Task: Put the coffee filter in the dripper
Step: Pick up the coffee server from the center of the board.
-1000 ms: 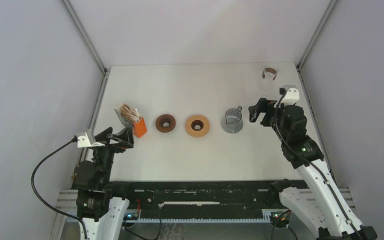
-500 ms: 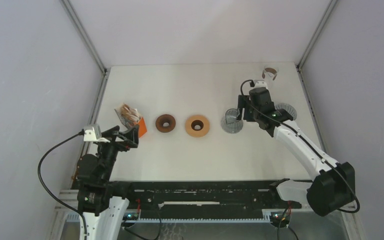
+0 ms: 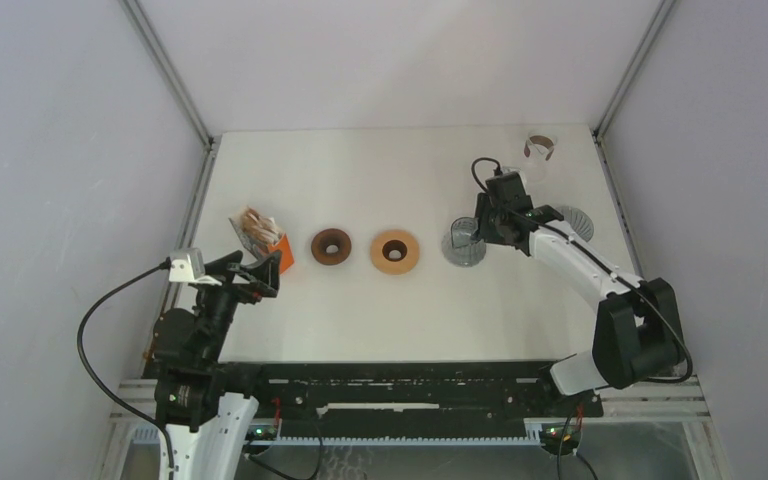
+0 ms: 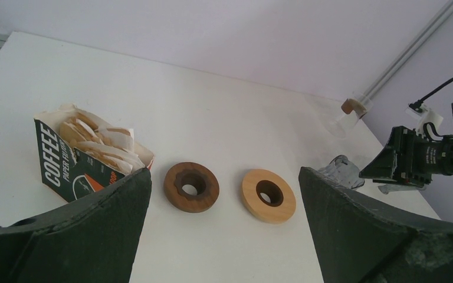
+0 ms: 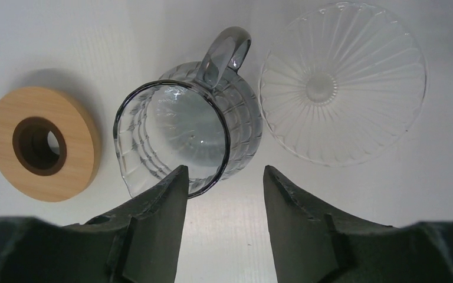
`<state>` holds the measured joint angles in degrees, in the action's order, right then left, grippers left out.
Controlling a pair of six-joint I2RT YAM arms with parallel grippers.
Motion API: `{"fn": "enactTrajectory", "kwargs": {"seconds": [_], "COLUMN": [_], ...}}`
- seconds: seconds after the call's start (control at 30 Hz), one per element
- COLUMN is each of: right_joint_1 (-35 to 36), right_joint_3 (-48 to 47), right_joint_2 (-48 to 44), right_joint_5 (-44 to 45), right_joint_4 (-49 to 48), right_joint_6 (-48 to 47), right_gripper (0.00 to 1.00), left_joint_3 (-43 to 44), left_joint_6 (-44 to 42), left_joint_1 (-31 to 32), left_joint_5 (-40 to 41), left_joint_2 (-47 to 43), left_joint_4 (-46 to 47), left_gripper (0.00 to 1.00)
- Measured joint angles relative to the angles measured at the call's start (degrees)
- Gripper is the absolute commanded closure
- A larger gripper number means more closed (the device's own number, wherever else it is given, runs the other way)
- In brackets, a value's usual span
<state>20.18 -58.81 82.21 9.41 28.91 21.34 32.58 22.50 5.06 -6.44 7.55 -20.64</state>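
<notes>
- Coffee filters (image 4: 97, 138) sit in their box (image 4: 59, 168) at the left end of the counter (image 4: 224, 100).
- Left gripper (image 4: 223, 175): fingers wide and aimed to the right of the box, likely to take 1 filter.
- Dripper (image 5: 342, 82) lies empty, just beside glass jug (image 5: 177, 130).
- Right gripper (image 5: 224, 174): fingers half-narrow astride the jug rim, holding nothing.
- Rim contact unclear.
- From above, the arm hides part of the dripper.

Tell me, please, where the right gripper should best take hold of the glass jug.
Pinch the jug's rim wall from straight above, one finger inside and one outside. It stands upright with an open mouth, and the right gripper hangs over the near side of the rim. The handle points away, close to the dripper, so it is probably harder to reach.
</notes>
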Motion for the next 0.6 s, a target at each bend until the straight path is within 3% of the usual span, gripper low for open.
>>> {"fn": "enactTrajectory", "kwargs": {"seconds": [0.33,0.6], "right_joint_1": [-0.6,-0.7], "right_joint_3": [-0.1,-2.5], "right_joint_2": [3.3,7.1], "right_joint_5": [-0.7,0.2], "right_joint_4": [-2.1,-2.6], "right_joint_6": [2.5,3.3], "right_gripper": [0.58,0.8], "left_joint_3": [0.0,0.0], "left_joint_6": [0.0,0.0], "left_joint_1": [0.0,0.0], "left_joint_5": [-0.1,-0.3], "left_joint_2": [0.0,0.0], "left_joint_4": [0.0,0.0], "left_gripper": [0.0,0.0]}}
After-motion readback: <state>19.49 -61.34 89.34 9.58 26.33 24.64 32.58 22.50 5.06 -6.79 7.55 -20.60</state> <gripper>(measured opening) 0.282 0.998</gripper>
